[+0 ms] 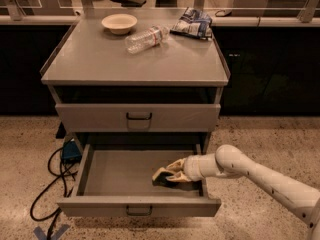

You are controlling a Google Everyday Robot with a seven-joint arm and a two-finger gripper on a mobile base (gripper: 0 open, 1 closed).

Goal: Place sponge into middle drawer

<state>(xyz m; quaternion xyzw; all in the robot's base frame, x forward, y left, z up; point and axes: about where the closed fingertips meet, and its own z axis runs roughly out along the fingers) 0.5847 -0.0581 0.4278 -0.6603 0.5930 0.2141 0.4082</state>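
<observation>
The middle drawer (120, 176) is pulled out at the bottom of the grey cabinet, with its flat grey floor showing. My gripper (167, 176) reaches in from the right and sits low over the right part of the drawer floor. Its pale fingers (164, 172) are starting to open around the sponge (161, 182). The sponge shows only as a small dark block at or just above the floor, mostly hidden by the fingers.
The drawer above, with a taller front panel (137, 117), is closed. On the cabinet top (100, 59) are a pale bowl (119, 23), a clear plastic bottle (146, 38) lying on its side and a blue-and-white snack bag (192, 23). Black cables (50, 184) lie on the floor at the left.
</observation>
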